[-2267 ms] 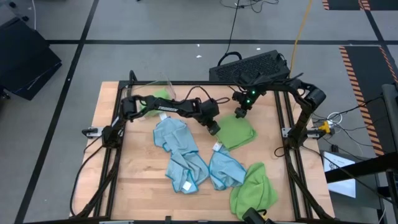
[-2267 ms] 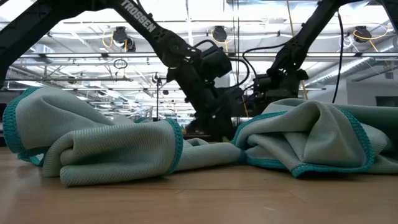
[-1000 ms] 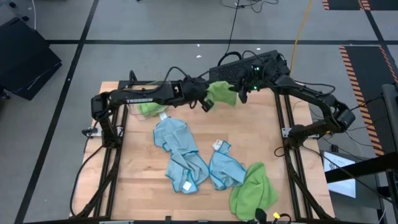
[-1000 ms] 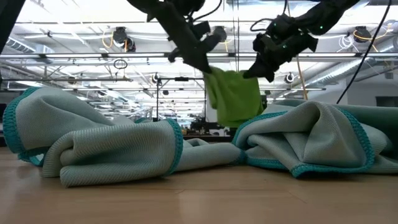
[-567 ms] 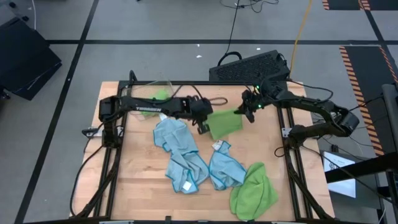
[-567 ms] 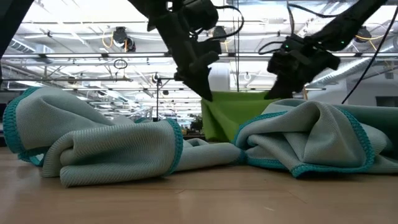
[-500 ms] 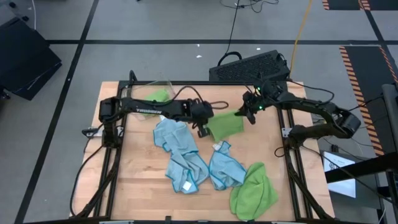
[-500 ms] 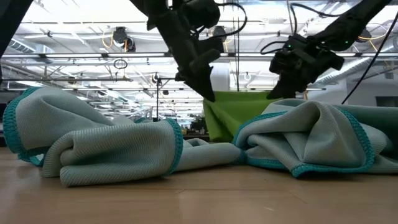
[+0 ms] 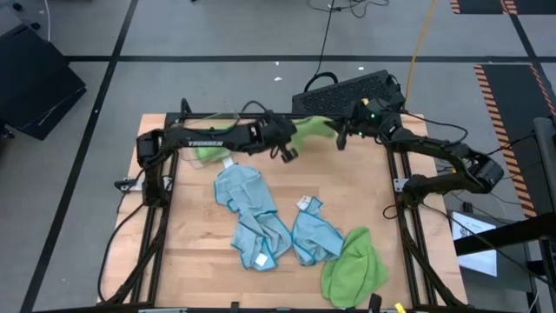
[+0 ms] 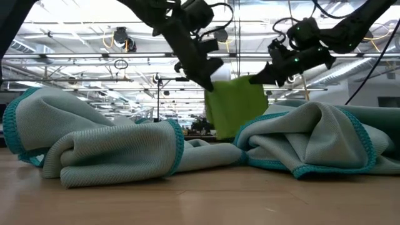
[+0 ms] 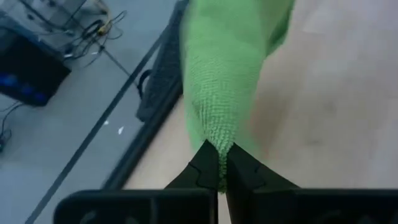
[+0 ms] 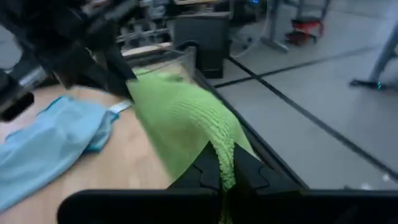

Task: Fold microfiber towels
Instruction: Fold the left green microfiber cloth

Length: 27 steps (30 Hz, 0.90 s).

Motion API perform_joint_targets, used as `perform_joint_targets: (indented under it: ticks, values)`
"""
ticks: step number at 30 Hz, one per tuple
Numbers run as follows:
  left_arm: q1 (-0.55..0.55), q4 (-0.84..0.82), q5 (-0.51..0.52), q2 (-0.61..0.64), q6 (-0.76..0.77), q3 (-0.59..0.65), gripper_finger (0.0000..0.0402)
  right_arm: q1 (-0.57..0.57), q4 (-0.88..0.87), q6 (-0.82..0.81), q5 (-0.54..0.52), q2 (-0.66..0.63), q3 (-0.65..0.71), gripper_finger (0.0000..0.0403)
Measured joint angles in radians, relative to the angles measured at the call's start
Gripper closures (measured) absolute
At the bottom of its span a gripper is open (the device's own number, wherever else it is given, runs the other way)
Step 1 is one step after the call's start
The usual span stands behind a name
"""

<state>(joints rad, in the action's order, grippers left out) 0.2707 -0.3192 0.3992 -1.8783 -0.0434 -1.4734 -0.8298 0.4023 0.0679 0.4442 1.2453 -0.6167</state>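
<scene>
Here a lime green towel (image 9: 314, 127) hangs in the air above the far edge of the desk (image 9: 365, 200), stretched between the two arms. The left gripper (image 9: 293, 139) is pressed together on the towel's left corner, and the right gripper (image 9: 340, 133) is pinched on its right corner; each wrist view shows the green cloth (image 11: 227, 68) running out from between that arm's closed fingers. From table height the towel (image 10: 236, 104) droops as a flat panel below both grippers, clear of the wood.

To its left, near the far left corner, another green towel (image 9: 208, 149) lies in a clear plastic bin (image 9: 211, 122). Nearer the middle of the desk lie the light blue towels: one crumpled (image 9: 241, 189) just near of the left arm, one (image 9: 259, 236) nearer still, and one (image 9: 312, 233) to its right with a small white tag (image 9: 305, 203) at its far end. A third green towel (image 9: 354, 265) is bunched at the near right. Beyond the far edge of the desk a dark flat case (image 9: 347, 92) rests on the floor.
</scene>
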Motion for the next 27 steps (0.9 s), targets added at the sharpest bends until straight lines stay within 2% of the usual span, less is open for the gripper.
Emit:
perform_joint_targets:
  ticks: [3, 6, 9, 15, 20, 25, 27]
  values:
    - [0.015, -0.016, -0.068, 0.020, 0.022, -0.006, 0.0394, -0.009, -0.073, -0.009, 0.063, 0.000, 0.011, 0.0402]
    - [-0.004, -0.067, -0.144, 0.004, 0.046, 0.016, 0.0394, 0.010, -0.091, 0.004, 0.139, 0.000, 0.097, 0.0402]
    - [-0.041, -0.047, -0.221, -0.031, 0.079, 0.082, 0.0396, 0.040, -0.041, -0.018, 0.170, 0.001, 0.221, 0.0402]
    - [-0.133, 0.052, -0.289, -0.034, 0.125, 0.185, 0.0396, 0.111, 0.122, -0.192, 0.274, -0.023, 0.405, 0.0402]
    - [-0.176, 0.046, -0.366, -0.034, 0.178, 0.186, 0.0391, 0.178, 0.129, -0.282, 0.294, -0.071, 0.426, 0.0402]
    - [-0.194, 0.046, -0.469, -0.020, 0.225, 0.186, 0.0396, 0.191, 0.105, -0.389, 0.431, -0.099, 0.426, 0.0402]
    - [-0.195, 0.049, -0.473, -0.019, 0.234, 0.185, 0.0396, 0.191, 0.057, -0.411, 0.437, -0.100, 0.426, 0.0402]
